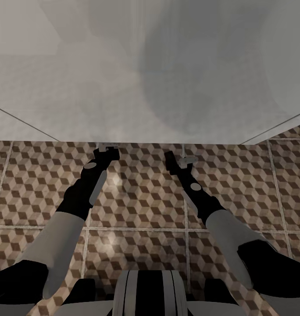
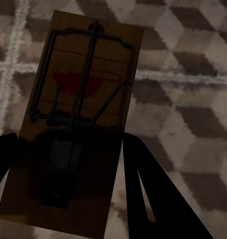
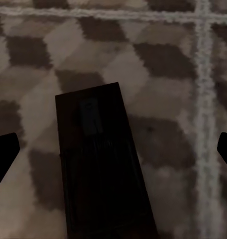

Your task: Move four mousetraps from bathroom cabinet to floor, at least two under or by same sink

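A tan mousetrap (image 2: 88, 84) with dark wire and a red mark sits close between the dark fingers of my left gripper (image 2: 68, 144), which is shut on its long edges above the bathroom floor (image 1: 137, 206). A second mousetrap (image 3: 101, 164), dark in shadow, lies flat on the cube-pattern tiles, and my right gripper (image 3: 113, 144) is open wide around it without touching. In the head view both arms reach forward, with the left gripper (image 1: 107, 150) and right gripper (image 1: 178, 160) at the front edge of a wide pale surface (image 1: 150, 66), apparently the bathroom sink unit seen from above.
The pale surface covers the whole upper half of the head view and overhangs the tiles where both grippers are. Patterned floor tiles with pale grout lines spread to both sides and toward my base (image 1: 148, 294).
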`<state>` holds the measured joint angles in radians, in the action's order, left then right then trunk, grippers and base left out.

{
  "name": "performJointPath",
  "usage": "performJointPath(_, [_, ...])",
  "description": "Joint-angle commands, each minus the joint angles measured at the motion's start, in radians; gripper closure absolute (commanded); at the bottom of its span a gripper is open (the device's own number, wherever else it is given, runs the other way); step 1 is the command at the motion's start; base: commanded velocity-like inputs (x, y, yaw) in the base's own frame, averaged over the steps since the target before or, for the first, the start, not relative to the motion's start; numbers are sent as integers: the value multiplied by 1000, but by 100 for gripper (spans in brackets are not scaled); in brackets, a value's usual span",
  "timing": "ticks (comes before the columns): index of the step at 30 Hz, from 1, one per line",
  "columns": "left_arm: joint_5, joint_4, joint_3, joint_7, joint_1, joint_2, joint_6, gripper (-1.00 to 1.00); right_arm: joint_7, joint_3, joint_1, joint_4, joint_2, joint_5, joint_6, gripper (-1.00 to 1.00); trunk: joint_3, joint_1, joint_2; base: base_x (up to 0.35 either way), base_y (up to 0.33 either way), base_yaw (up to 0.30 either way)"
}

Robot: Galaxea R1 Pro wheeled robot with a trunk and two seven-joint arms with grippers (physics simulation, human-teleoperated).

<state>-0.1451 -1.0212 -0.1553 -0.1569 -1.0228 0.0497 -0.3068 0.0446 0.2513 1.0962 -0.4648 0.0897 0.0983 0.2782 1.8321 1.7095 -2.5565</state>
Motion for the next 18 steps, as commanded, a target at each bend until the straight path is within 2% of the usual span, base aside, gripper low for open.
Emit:
performJointPath(1, [-7, -1, -3, -9, 0, -1, -5, 100, 5, 8, 1, 1, -1, 10, 4, -100, 0, 0, 0, 0, 0, 0])
performJointPath(18, [-7, -2, -4, -10, 0, -2, -4, 100, 4, 8, 1, 1, -1, 10, 4, -100, 0, 0, 0, 46, 0, 0])
